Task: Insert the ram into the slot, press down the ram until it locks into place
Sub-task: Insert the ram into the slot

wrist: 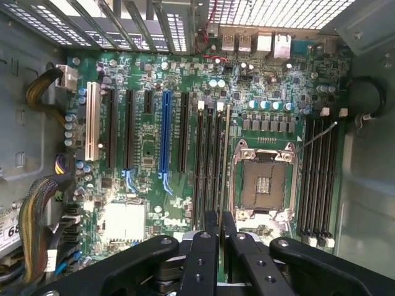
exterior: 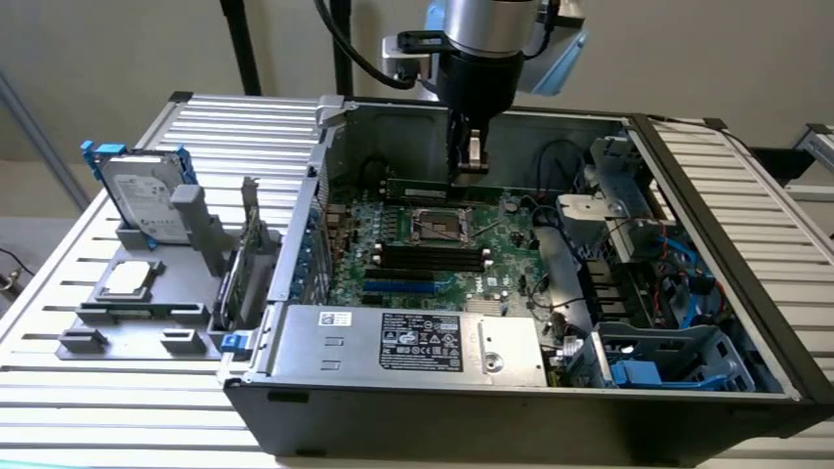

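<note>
Lettering reading DELL (wrist: 185, 236) was printed on the green motherboard (wrist: 145, 185); the dark label (exterior: 424, 342) on the metal cover (exterior: 312, 347) could not be read. The ram (wrist: 226, 154) was clamped on edge by the gripper (wrist: 220, 225), its long axis parallel to the black slots (wrist: 208, 166) beside the processor socket (wrist: 262, 182), near a case wall (exterior: 521, 132), with open room above.
</note>
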`<state>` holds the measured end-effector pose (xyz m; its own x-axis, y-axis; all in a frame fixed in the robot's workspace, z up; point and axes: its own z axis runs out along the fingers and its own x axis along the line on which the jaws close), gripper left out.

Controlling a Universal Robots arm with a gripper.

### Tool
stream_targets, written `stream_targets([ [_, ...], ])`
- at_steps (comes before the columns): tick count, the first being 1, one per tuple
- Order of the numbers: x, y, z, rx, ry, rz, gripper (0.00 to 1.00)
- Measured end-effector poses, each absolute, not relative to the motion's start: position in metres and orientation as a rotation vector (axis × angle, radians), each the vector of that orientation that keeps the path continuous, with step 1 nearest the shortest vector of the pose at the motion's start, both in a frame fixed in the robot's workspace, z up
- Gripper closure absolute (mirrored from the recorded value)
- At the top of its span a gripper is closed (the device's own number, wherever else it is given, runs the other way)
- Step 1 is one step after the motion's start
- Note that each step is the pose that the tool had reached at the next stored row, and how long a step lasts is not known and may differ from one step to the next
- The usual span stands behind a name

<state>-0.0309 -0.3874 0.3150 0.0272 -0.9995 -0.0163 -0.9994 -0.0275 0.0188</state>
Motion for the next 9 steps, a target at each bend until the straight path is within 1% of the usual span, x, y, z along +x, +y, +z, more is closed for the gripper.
stream_targets([
  [9, -0.031, -0.389, 0.299, 2.25, -2.19, -0.04, 0.86],
])
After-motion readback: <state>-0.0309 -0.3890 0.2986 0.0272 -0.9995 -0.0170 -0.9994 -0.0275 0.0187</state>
